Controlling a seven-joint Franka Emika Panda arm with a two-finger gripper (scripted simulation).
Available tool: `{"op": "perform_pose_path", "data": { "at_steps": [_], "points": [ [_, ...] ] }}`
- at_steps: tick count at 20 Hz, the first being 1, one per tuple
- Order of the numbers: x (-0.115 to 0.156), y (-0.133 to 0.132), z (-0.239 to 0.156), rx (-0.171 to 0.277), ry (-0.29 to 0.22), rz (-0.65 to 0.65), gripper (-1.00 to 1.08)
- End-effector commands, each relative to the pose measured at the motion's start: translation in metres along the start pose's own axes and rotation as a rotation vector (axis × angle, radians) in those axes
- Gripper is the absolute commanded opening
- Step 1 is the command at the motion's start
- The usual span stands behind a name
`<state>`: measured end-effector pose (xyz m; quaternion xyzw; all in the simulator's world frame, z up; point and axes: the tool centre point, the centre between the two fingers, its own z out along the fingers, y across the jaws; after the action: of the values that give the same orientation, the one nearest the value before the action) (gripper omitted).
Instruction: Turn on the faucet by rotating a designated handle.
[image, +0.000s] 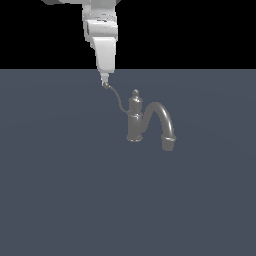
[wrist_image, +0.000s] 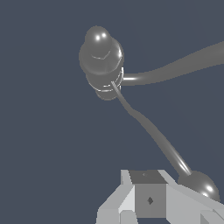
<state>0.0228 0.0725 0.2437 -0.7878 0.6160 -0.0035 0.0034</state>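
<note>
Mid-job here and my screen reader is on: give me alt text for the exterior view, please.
A white robot gripper reaches straight down to the ball tip of the handle, a thin curved lever on a small grey faucet. The faucet stands on a flat blue-grey surface, its arched spout curving toward the exterior view's right.

Ball tip beside the gripper

Seen from above, the faucet (wrist_image: 101, 59) shows its knob finial and ringed column. The thin handle (wrist_image: 151, 131) curves from the column to a ball tip touching the pale gripper (wrist_image: 151, 199). The spout (wrist_image: 183, 65) runs off toward the frame edge
</note>
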Motion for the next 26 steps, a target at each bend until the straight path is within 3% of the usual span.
{"op": "perform_pose_path", "data": {
  "at_steps": [1,5,26],
  "points": [
    [-0.002,0.011,0.001,-0.010,-0.001,-0.003,-1.00],
    [0.003,0.011,-0.001,0.001,0.000,0.005,-1.00],
    [0.060,0.075,0.001,-0.008,-0.001,-0.002,-1.00]
  ]
}}
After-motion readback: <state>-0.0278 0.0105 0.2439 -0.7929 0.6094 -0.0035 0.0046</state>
